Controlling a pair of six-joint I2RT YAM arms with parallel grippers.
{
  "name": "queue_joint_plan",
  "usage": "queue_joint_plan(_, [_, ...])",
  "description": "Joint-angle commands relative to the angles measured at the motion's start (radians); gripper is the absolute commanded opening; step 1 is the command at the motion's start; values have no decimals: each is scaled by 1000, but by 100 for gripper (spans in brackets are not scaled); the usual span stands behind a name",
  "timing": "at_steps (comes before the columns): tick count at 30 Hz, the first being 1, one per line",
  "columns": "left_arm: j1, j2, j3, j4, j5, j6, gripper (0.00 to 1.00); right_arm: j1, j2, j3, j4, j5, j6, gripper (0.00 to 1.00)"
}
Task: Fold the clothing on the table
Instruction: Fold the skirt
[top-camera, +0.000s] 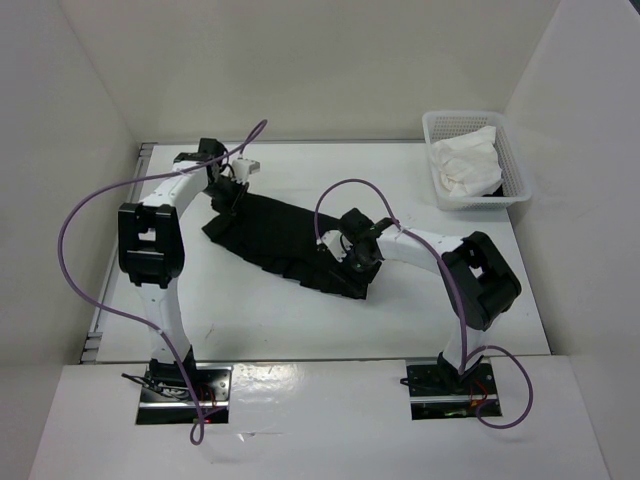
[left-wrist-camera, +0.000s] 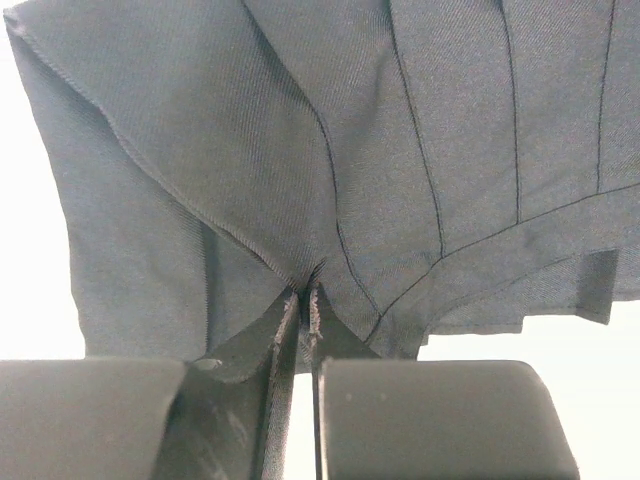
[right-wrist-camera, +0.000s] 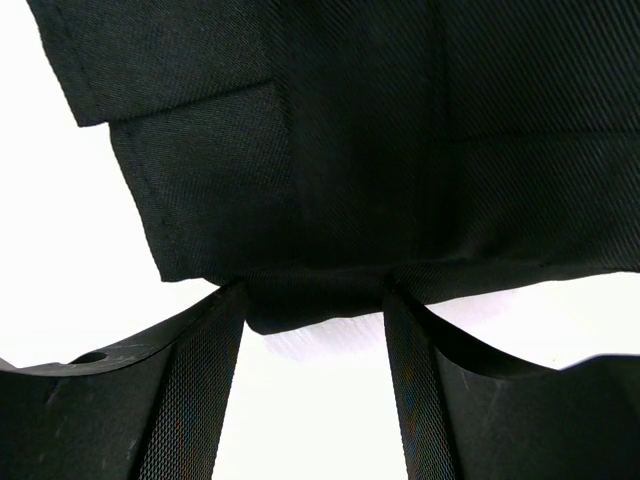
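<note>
Left jaws stand almost pressed together, with only a thin slit between them, and a pucker of the skirt (left-wrist-camera: 330, 150) is drawn into their tips, so I am pinching the fabric there. From that pinch the pleats fan up and to the right in my left wrist view, and a stitched edge runs off to the upper left. Right jaws are spread, with bare worktop (right-wrist-camera: 320, 400) showing between them. A small fold of the hem sits between their tips, and I cannot tell whether the tips press it. From above, the skirt (top-camera: 285, 245), its left end held just off the worktop (top-camera: 300, 320), shows as a long dark band, slanting from back left towards the middle right. My left arm (top-camera: 150, 240) reaches over its far left end, and my right arm (top-camera: 480, 275) comes in from the right to its nearer right end. A basket (top-camera: 515, 160) holding a white cloth (top-camera: 465, 165) sits at the back right corner, well apart from the skirt.
</note>
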Motion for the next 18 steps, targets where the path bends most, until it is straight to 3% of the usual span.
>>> queue_joint_plan(1, [21, 7, 64, -35, -14, 47, 13, 10, 18, -30, 30, 0, 1, 62])
queue_joint_plan(18, [59, 45, 147, -54, -51, 76, 18, 10, 18, -30, 29, 9, 1, 62])
